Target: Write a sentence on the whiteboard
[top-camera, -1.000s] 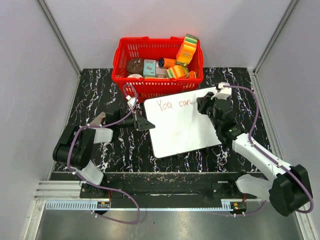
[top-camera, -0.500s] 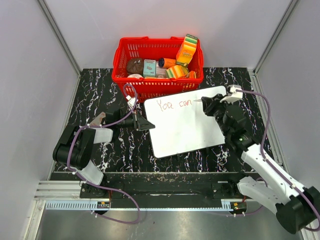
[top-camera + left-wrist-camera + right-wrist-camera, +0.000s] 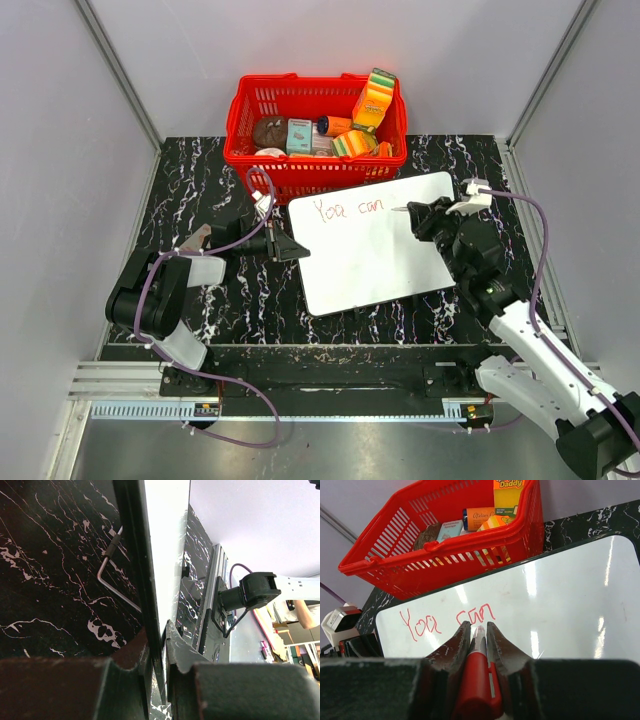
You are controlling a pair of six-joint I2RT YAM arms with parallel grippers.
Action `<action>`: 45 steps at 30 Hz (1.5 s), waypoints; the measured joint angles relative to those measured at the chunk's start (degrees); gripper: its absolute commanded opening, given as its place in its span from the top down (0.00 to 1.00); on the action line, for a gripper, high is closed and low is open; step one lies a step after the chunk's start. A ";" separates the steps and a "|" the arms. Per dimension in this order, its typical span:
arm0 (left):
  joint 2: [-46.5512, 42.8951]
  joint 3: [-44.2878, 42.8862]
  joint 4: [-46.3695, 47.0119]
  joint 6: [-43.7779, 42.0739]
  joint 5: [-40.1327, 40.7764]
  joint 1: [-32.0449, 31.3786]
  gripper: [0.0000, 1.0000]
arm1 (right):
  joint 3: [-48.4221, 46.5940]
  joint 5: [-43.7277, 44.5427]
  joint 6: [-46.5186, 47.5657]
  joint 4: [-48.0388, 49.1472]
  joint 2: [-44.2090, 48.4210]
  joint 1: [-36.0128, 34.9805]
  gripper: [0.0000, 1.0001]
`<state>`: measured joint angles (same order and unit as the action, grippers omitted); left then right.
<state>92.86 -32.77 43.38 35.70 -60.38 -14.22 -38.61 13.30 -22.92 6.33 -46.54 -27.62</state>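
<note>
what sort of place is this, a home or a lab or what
Most likely a robot lab test cell: plain grey panel walls box in the black table, the left arm and right arm are bolted at its near edge, and the whiteboard and red basket look like staged props.

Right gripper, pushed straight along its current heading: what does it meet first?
Probably the whiteboard, near the red "can": the marker held in the right gripper would land tip first. Whether the tip touches now is unclear.

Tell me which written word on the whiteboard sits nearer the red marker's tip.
The word "can": it lies right beyond the marker tip, while "You" stands farther left, by the whiteboard corner.
</note>
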 measured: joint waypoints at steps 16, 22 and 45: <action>0.00 0.00 0.00 -0.09 -0.02 0.00 1.00 | 0.39 -4.31 -0.61 -1.62 -1.90 -0.02 1.00; 0.00 0.00 0.00 -0.11 -0.02 0.02 1.00 | 0.39 -4.13 -1.11 -1.53 -3.85 -2.80 1.00; 0.00 0.00 0.00 -0.09 -0.02 0.00 1.00 | 0.37 2.19 1.84 4.66 -11.74 -18.01 1.00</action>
<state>92.86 -32.77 43.38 35.62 -60.40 -14.22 -38.24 15.49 -21.08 10.98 -58.28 -45.63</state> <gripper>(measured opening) 0.155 0.230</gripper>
